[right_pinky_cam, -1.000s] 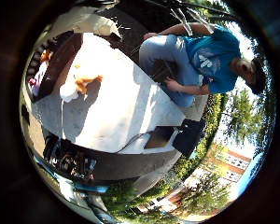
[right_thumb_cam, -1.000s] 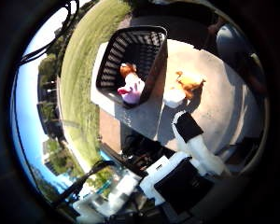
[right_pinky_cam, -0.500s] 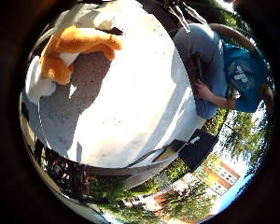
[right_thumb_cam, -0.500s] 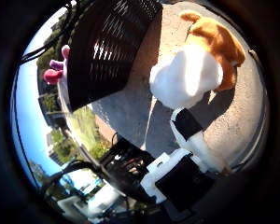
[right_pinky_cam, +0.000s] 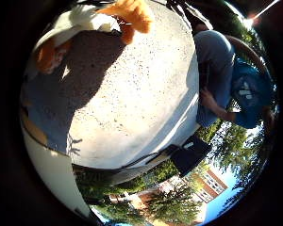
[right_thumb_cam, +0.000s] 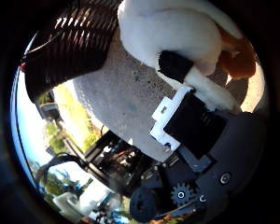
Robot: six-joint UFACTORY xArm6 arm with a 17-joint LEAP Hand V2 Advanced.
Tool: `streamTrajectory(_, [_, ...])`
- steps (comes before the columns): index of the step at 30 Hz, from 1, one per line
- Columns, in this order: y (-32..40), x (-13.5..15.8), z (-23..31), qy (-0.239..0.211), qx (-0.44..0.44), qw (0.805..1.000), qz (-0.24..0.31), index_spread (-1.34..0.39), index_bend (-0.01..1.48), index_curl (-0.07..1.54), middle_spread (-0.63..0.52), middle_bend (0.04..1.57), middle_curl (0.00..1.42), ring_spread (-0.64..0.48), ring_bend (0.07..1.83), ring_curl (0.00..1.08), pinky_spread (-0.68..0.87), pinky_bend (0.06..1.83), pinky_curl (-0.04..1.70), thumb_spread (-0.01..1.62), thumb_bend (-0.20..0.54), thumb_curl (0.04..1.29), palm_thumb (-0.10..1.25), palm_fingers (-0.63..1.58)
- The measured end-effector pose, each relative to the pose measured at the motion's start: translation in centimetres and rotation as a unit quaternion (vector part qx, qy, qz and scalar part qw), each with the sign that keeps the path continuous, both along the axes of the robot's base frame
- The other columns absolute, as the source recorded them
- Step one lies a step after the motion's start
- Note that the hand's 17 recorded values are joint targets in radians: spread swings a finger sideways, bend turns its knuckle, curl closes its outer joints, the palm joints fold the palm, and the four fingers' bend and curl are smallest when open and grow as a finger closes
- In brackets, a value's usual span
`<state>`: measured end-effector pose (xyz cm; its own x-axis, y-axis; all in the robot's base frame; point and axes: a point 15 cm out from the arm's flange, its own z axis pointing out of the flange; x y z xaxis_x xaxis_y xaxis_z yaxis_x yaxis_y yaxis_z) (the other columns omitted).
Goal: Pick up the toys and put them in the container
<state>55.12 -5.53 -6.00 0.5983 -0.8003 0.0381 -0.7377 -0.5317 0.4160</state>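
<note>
An orange and white plush toy [right_thumb_cam: 177, 28] lies on the grey table [right_pinky_cam: 132, 103] close under my palm and fills much of the thumb side view. Its orange part [right_pinky_cam: 132, 14] also shows in the little finger side view. My right hand [right_thumb_cam: 196, 126] is right over it, open, with the straight thumb's black tip [right_thumb_cam: 175, 65] resting against the toy's white body. The black slatted container [right_thumb_cam: 70, 51] stands on the table just beside the toy. Its inside is hidden from here.
A person [right_pinky_cam: 226, 89] in blue sits at the table's far side, touching none of the toys. The table's edge [right_pinky_cam: 146, 157] runs nearby, with grass, trees and buildings beyond. Dark equipment [right_thumb_cam: 116, 158] sits below the table edge.
The palm has come down much closer to the table and the plush toy, which now fills the thumb side view. The thumb tip now meets the toy. The toy itself has not moved.
</note>
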Motion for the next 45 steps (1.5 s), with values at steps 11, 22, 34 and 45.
streamTrajectory(11, [-3.8,-2.6,12.9,-0.009,0.042,0.997,-0.058,-0.83,0.38,0.38,-0.21,1.14,0.89,-0.06,1.35,0.74,0.26,1.45,0.58,1.11,0.012,0.59,1.00,1.01])
streamTrajectory(22, [-0.4,-8.5,32.6,-0.038,0.056,0.996,-0.056,-1.07,0.50,0.58,-0.22,1.24,1.01,-0.11,1.45,0.82,0.17,1.60,0.72,1.13,-0.013,0.68,1.01,0.87])
streamTrajectory(34, [10.8,-7.1,41.9,-0.133,0.111,0.985,-0.022,-1.18,0.56,0.90,-0.19,1.24,1.01,-0.07,1.45,0.80,0.16,1.55,0.76,1.17,-0.047,0.67,0.78,0.76])
streamTrajectory(45, [6.4,-4.1,31.5,-0.057,0.088,0.987,-0.120,-0.46,0.20,0.84,0.03,0.44,0.58,0.24,0.85,0.47,0.38,1.09,0.55,1.24,-0.032,0.50,0.61,-0.14])
